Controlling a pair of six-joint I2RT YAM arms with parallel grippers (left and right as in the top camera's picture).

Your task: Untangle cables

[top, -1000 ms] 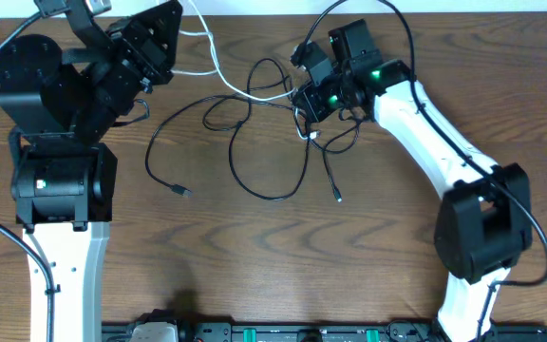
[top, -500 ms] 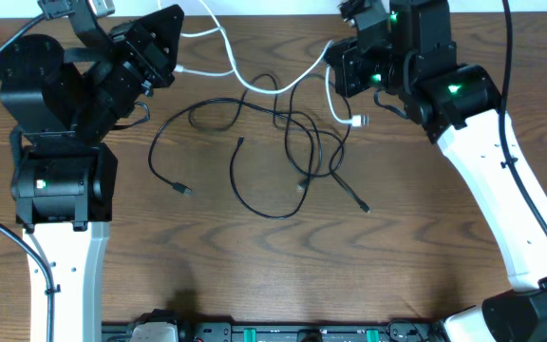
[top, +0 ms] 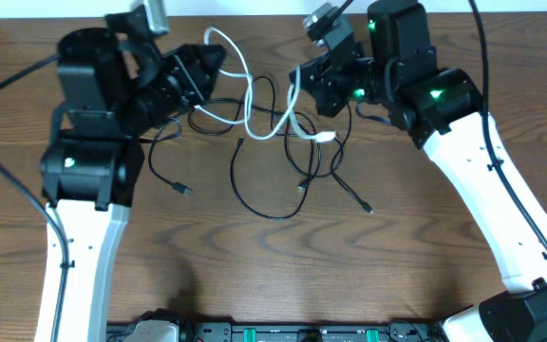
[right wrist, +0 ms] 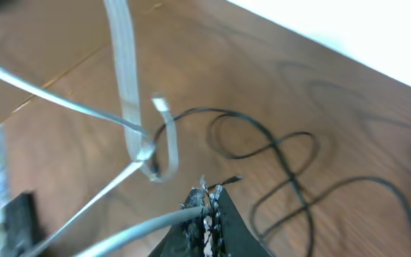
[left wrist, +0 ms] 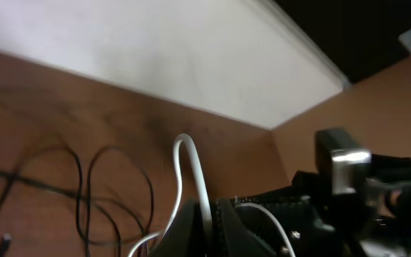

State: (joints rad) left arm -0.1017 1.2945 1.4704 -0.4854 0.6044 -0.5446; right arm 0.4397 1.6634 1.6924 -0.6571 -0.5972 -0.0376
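Left gripper (top: 216, 59) clamped on thin white cord (top: 250, 95); right gripper (top: 302, 91) pinching same cord farther along. Long black cord (top: 266, 218) sprawls looped across brown wooden table (top: 254, 275).

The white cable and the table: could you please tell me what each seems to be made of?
White cable: probably a flexible plastic or rubber jacket, smooth and slightly glossy, since it bends in soft loops. Table: brown wood or wood-look laminate with a matte finish. Grain lines show, but which of the two cannot be told.
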